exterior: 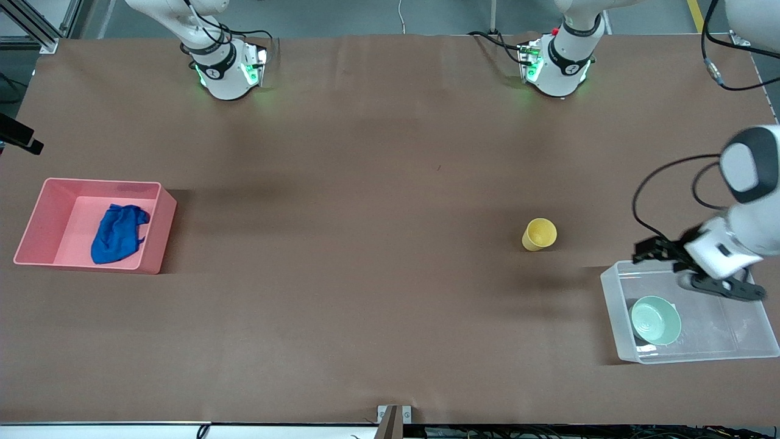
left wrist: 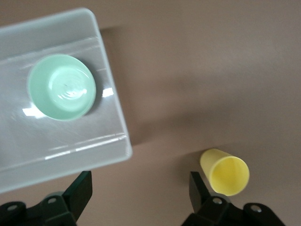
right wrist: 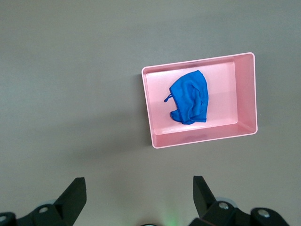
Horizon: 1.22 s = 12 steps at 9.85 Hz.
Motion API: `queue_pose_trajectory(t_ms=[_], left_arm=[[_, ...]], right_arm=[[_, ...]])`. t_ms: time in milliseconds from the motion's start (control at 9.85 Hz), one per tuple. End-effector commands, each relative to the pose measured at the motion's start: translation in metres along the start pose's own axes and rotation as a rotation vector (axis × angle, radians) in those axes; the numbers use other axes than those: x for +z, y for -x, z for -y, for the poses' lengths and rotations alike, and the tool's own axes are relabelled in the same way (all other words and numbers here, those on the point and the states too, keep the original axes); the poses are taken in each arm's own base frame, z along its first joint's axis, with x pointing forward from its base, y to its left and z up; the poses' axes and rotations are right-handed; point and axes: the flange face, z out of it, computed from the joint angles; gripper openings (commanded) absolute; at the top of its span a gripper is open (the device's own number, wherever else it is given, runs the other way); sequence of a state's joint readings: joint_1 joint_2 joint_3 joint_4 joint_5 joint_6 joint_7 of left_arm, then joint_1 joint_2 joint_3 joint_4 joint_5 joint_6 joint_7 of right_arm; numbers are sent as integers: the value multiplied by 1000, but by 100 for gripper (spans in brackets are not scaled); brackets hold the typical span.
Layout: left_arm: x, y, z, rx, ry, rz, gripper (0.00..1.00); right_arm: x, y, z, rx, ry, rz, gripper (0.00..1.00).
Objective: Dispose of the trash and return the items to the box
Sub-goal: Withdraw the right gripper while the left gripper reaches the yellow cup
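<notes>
Left claw (exterior: pixel 701 271) wide open, empty, over box (exterior: pixel 615 305) rim, lower frame corner; approach cup (exterior: pixel 539 234) squarely. Right claw (right wrist: pixel 136 197) open, empty, waiting.

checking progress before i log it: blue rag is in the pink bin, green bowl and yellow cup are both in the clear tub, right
Not quite. The yellow cup stands on the table outside the clear tub, as the front view shows. The blue rag is in the pink bin and the green bowl is in the tub.
</notes>
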<state>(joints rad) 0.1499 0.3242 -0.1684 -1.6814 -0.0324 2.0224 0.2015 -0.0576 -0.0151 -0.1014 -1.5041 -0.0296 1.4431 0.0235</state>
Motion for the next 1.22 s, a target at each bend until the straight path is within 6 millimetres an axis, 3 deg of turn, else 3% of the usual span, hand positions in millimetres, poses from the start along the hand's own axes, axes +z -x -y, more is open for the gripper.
queue_pose_trajectory(t_ms=[0,203,406,508,711,812,914,1016,1117], left_arm=[[50,53,-38,-30,-20,-3,92],[100,74,-74,-36,-6,-1,92],[143,90,-81,-34,0,-29,92],[166,89,-91,-24,14,-24,91],[194,88,-107,-14,30,-36,89],[208,91,-107,-17,36,-16,78],[218,92,-111,-15,42,-10,39],[225,93,-110,-16,45,-2,10],[226,91,-110,-11,46,-3,3]], right_arm=[[-3,1,0,-5,-6,-1,100],[-3,0,2,-8,-8,-7,100],[-4,-2,4,-13,-10,-29,100],[-5,-3,6,-15,-41,-36,100],[-6,-2,6,-18,-51,-34,100],[-6,-1,7,-21,-51,-31,100],[-6,-1,6,-20,-52,-31,100],[-6,-1,6,-20,-51,-30,100],[-6,-1,6,-20,-51,-28,100]])
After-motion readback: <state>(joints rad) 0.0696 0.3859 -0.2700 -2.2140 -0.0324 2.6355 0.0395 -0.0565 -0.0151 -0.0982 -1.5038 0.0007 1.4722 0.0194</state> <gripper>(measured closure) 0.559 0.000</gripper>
